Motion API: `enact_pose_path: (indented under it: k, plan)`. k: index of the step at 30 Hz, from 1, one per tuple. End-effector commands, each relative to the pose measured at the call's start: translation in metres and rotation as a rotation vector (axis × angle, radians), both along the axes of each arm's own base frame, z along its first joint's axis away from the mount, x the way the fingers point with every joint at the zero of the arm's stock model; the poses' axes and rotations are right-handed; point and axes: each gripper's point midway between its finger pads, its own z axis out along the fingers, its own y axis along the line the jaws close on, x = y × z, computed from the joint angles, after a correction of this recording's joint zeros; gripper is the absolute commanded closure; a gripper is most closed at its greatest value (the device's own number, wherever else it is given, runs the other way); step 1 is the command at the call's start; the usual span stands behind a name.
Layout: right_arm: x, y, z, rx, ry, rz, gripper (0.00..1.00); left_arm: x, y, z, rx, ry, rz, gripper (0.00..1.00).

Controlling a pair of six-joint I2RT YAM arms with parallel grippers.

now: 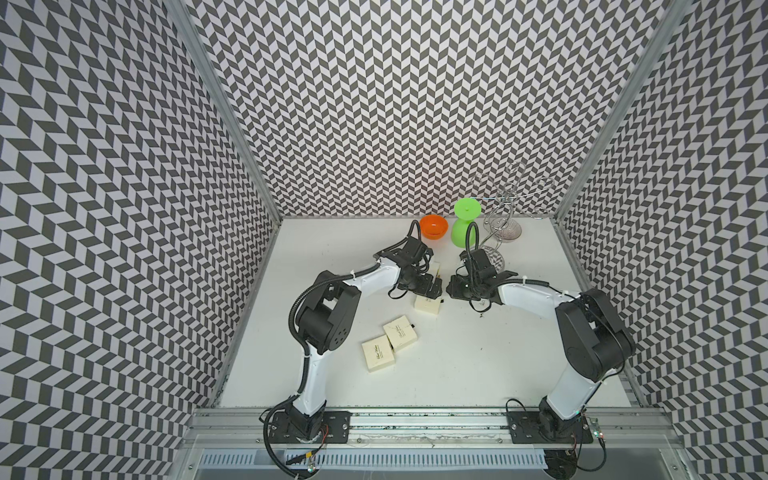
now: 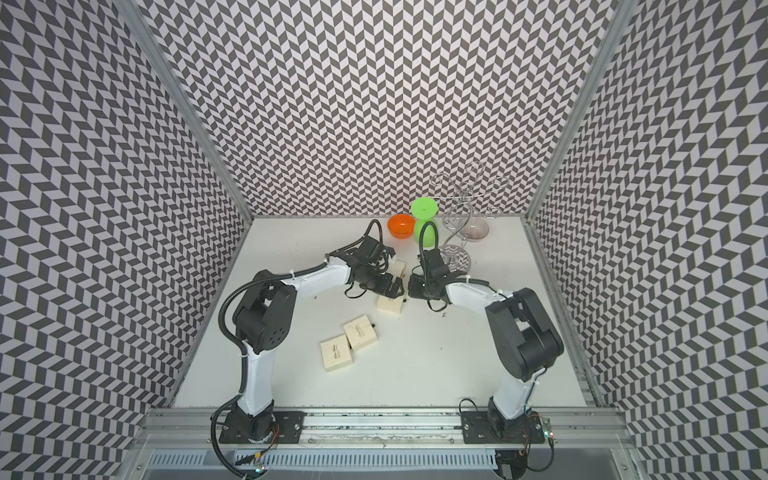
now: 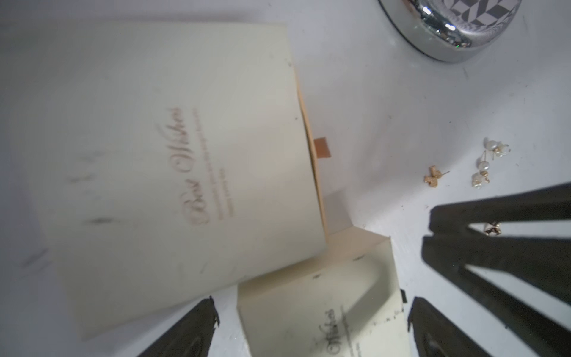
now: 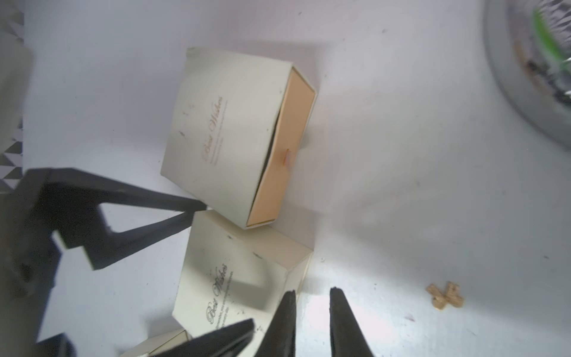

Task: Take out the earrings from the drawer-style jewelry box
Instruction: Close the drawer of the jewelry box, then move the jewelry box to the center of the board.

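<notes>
Left wrist view: left claw (image 3: 312, 304) spread wide astride a closed-looking cream box (image 3: 293, 321), right claw (image 4: 310, 290) barely parted and empty at its drawer end; earrings (image 3: 482, 167) lie loose on the bench (image 3: 386, 108) beside the right claw, the pearl ones absent from the right wrist view.

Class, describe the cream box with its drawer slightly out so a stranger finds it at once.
Find the orange bowl by the back wall. Just in front, partly under the left arm's wrist, lies a cream box. Unlike the neighbour box, which looks shut, its peach drawer sticks out.
</notes>
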Motion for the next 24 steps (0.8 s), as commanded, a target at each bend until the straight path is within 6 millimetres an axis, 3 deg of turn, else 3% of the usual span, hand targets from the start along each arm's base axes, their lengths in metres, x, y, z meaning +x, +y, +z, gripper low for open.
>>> enact_pose_path:
  k: [1,3,6,13,18,24]
  plan:
    - [-0.002,-0.016,0.022,-0.045,-0.086,-0.045,0.78,-0.001,0.020,0.052,0.002,-0.157,0.064,0.00]
    - [-0.010,-0.021,0.023,-0.050,-0.088,-0.046,0.78,-0.018,0.033,0.061,0.038,-0.180,0.061,0.00]
    - [-0.019,-0.025,0.024,-0.059,-0.088,-0.041,0.77,-0.049,0.044,0.060,0.083,-0.168,0.020,0.00]
    - [-0.024,-0.030,0.020,-0.082,-0.071,-0.031,0.77,-0.127,0.061,0.016,0.235,0.022,-0.091,0.00]
    - [-0.024,-0.029,0.022,-0.080,-0.084,-0.022,0.77,-0.135,0.070,0.011,0.317,-0.016,-0.056,0.00]
    - [-0.025,-0.027,0.029,-0.067,-0.103,-0.005,0.77,-0.143,0.087,-0.011,0.426,-0.001,-0.011,0.00]
